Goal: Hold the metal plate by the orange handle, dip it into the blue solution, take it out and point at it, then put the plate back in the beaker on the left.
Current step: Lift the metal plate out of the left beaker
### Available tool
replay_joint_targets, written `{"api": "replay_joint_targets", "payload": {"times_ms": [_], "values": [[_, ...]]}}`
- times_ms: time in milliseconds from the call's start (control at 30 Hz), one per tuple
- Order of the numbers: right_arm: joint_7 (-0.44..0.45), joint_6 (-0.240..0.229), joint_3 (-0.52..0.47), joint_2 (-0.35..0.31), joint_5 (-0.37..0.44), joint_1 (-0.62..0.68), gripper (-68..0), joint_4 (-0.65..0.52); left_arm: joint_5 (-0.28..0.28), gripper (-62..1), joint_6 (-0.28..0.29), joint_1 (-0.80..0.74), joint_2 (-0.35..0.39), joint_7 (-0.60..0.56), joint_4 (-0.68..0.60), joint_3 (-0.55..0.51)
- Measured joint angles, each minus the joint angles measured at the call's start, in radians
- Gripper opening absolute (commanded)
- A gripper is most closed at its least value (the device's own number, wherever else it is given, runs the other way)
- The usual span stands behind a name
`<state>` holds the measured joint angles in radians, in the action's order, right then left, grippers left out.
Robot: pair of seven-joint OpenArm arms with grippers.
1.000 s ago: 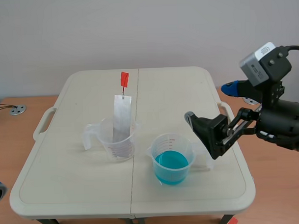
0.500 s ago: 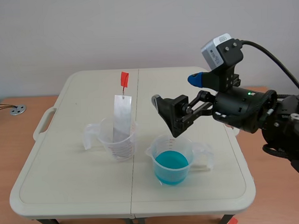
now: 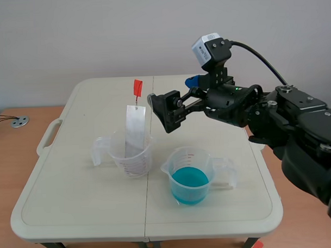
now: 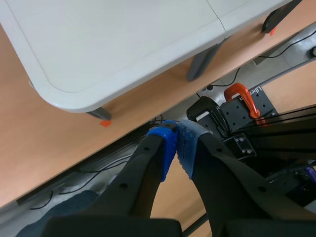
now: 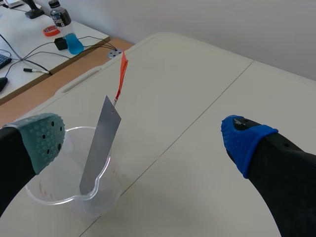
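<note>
1. Plate (image 3: 135, 130): stands tilted in the clear beaker (image 3: 135, 164), left of centre in the scene frame. Lower end is inside, upper part leans on the rim. Not dipped yet.
2. Orange handle (image 3: 137, 88): small tab sticking up above the plate's top edge, joined by what looks like a thin link. That's our grab pt.
3. Blue solution (image 3: 189, 180): in a 2nd beaker (image 3: 173, 163), lower centre of the frame, just right of the clear one.
4. Right gripper (image 3: 175, 93): released, fingers spread wide, nothing held. It's in the air at upper centre, just right of the plate's top, no contact. On the wrist cam the handle is ahead of the fingers, nearer the grey-green pad (image 5: 42, 140), not between them.
5. Left gripper (image 4: 177, 148): clenched on nothing, pads together, off the table (image 4: 98, 59) edge over the floor.
6. Handling, our guess: thin sheet metal, so light + stiff, with smooth faces that get slick once wet. The tab prob flexes at the link, so we expect the plate to hang and swing.
7. Grip: pads flat on both faces of the tab, mid-tab, not on the link or the metal. A light squeeze should do.
8. Risk: the clear beaker looks like light plastic, so dragging the plate sideways on the rim could tip it. We'd lift straight up till the bottom edge clears, then traverse.
</note>
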<state>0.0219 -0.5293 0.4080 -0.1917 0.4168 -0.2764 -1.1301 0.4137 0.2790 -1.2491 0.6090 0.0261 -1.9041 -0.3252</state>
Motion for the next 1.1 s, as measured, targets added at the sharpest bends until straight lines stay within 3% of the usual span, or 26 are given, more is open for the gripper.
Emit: {"api": "replay_joint_targets", "payload": {"times_ms": [467, 833, 1100], "values": [[-0.153, -0.014, 0.029, 0.136, -0.005, -0.176, -1.2, 0.158, 0.000, -59.0, -0.002, 0.000, 0.000, 0.004, 0.000, 0.000], [-0.163, -0.014, 0.058, 0.204, -0.006, -0.267, -1.2, 0.324, 0.000, -59.0, -0.002, 0.000, 0.000, 0.004, 0.000, 0.000], [-0.158, -0.014, 0.087, 0.206, -0.008, -0.277, -1.2, 0.333, 0.000, -59.0, -0.002, 0.002, 0.000, 0.006, 0.000, 0.000]]}}
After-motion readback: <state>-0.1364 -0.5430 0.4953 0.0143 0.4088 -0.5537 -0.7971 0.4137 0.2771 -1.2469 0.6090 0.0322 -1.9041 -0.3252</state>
